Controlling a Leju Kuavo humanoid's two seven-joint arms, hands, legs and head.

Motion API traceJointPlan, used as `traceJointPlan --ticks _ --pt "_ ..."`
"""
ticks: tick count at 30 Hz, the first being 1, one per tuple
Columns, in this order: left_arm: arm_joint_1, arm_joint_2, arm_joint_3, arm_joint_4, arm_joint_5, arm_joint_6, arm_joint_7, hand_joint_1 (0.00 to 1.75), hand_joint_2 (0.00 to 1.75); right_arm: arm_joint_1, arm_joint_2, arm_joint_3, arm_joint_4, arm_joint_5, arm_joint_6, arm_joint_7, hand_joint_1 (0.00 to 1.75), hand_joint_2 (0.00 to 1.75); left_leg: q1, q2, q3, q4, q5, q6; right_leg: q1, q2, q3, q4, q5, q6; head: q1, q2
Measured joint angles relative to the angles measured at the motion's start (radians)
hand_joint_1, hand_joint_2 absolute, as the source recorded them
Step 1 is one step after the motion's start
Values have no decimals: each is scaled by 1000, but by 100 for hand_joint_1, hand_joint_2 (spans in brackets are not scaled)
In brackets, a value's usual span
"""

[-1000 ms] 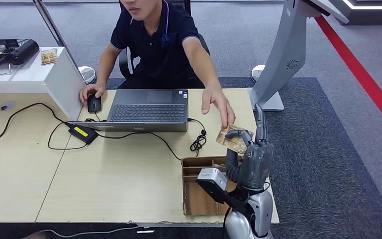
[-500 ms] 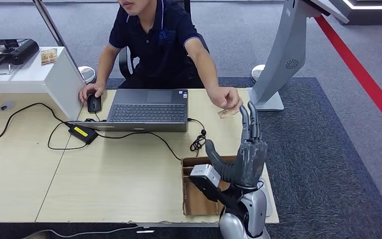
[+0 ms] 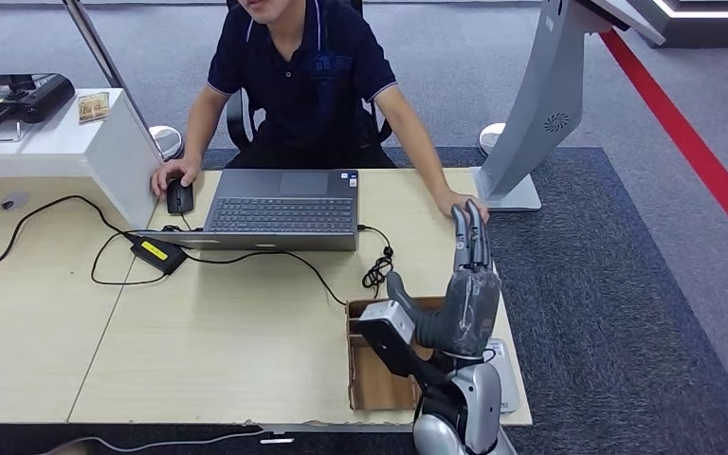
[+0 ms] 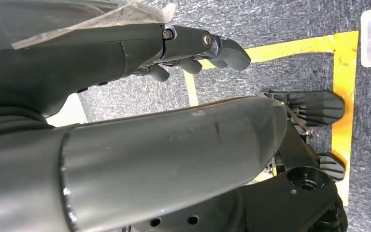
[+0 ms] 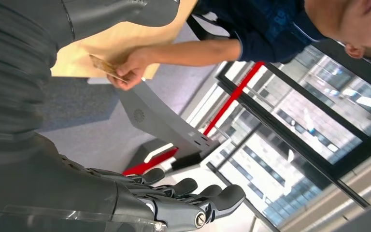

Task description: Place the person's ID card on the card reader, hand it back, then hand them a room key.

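Observation:
My right hand [image 3: 464, 294] is raised over the table's right end, fingers straight and spread, holding nothing; the right wrist view shows its fingertips [image 5: 207, 205] apart. The person's hand [image 3: 457, 203] rests at the table's far right edge, just beyond my fingers. It pinches the tan ID card [image 5: 107, 68], as the right wrist view shows. A flat grey-white card reader [image 3: 500, 368] lies on the table beside my right forearm. My left hand [image 4: 198, 46] hangs by my side above the floor with nothing in it.
An open cardboard box [image 3: 376, 372] sits at the near table edge beside my right arm. A laptop [image 3: 282, 210], mouse [image 3: 179, 196], cables and power brick [image 3: 154, 251] lie further left. A grey kiosk stand [image 3: 540, 104] rises at the far right. Another card [image 3: 93, 106] lies on the white stand.
One second ago my right hand held the card out; the person took it and drew it back to the table's far edge. My right hand opened and sank slightly.

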Motion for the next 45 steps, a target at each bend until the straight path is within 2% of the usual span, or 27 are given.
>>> traceJointPlan --ticks 3,12,18,28,36,45 --pt "0 2 0 0 6 3 0 0 0 -4 -39 44 0 -28 0 61 0 175 0 0 0 0 0 0 0 0 0 0 0 0 0 0" --pt "1 2 4 0 31 15 0 0 0 -7 -165 146 -9 -154 21 176 0 175 0 0 -1 0 0 0 0 0 -1 0 0 0 0 0" --pt "2 3 9 1 45 21 0 0 0 10 -263 187 -34 -145 39 255 0 175 0 0 -1 0 0 0 0 0 -2 0 0 0 0 0" --pt "3 3 12 1 56 29 0 0 0 31 -382 227 -83 -40 81 345 0 175 0 0 -1 0 0 0 0 0 -2 0 0 0 0 0" --pt "3 3 20 2 58 30 0 0 0 33 -433 252 -106 78 89 365 0 175 0 0 -1 0 0 0 0 0 -2 0 0 0 0 0" --pt "3 3 30 2 60 29 0 0 0 33 -454 271 -111 152 122 372 0 175 0 0 -2 0 0 0 0 0 -2 0 0 0 0 0"
